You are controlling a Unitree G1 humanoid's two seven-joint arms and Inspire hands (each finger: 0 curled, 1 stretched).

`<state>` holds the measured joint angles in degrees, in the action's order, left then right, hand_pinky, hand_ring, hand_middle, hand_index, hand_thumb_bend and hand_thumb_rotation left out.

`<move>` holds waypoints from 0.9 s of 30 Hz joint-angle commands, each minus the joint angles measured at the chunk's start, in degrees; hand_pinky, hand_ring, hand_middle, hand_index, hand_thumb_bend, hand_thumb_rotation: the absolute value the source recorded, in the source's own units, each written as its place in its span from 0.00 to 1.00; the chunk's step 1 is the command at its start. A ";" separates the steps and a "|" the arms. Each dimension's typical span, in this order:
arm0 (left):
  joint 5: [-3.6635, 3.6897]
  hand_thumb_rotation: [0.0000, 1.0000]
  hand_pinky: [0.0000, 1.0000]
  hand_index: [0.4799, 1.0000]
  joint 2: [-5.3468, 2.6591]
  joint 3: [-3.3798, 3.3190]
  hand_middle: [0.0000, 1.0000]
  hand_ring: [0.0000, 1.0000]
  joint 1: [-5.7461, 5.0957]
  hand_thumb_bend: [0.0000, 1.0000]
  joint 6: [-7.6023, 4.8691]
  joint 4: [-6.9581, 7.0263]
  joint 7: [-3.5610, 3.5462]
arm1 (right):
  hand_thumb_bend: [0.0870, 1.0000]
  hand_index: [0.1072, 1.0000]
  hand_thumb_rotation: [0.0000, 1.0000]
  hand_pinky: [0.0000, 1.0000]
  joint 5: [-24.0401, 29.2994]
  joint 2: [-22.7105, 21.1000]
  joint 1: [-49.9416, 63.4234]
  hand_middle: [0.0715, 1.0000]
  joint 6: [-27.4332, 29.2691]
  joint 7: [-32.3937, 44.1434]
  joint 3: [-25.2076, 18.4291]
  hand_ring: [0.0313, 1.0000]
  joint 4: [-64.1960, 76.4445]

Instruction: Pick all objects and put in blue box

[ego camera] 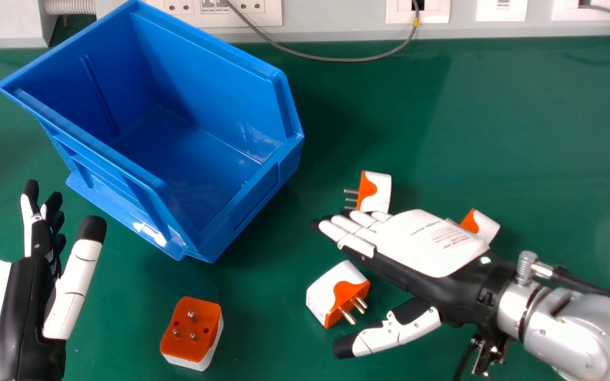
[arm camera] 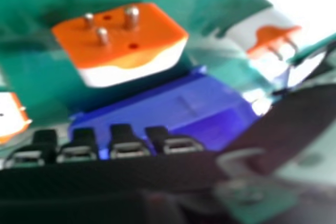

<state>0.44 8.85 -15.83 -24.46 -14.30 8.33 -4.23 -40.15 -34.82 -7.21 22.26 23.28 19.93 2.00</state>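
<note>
The left hand point(ego camera: 24, 312) and right hand point(ego camera: 427, 241) are cased in black and white and tipped in black. The silver right forearm point(ego camera: 575, 323) is fitted with a ridged knob point(ego camera: 526, 267) and a black cable point(ego camera: 591, 286).

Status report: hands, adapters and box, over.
Left hand and right hand open. Four adapters on table, outside blue box. One adapter partly hidden behind right hand.

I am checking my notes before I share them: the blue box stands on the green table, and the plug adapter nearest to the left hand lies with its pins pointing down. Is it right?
Not quite: the plug adapter nearest to the left hand has its pins pointing up, as the head view shows. The blue box does stand on the green table.
</note>
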 commanded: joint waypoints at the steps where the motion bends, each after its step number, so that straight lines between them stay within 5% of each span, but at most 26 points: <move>1: 0.28 0.89 1.00 1.00 0.02 0.03 1.00 1.00 -0.15 0.79 -0.43 1.42 0.13 | 0.45 1.00 0.79 1.00 -0.37 -0.78 -3.28 1.00 1.59 0.70 0.81 1.00 -1.09; 27: 0.28 0.89 1.00 1.00 0.13 0.39 1.00 1.00 0.67 0.78 0.34 1.49 0.21 | 0.44 1.00 0.77 1.00 -13.69 2.50 -24.15 1.00 10.55 -1.91 13.86 1.00 -20.68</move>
<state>0.41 8.77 -15.43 -23.92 -13.61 8.48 -3.98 -53.09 -32.51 -29.07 32.03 22.78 33.57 -18.40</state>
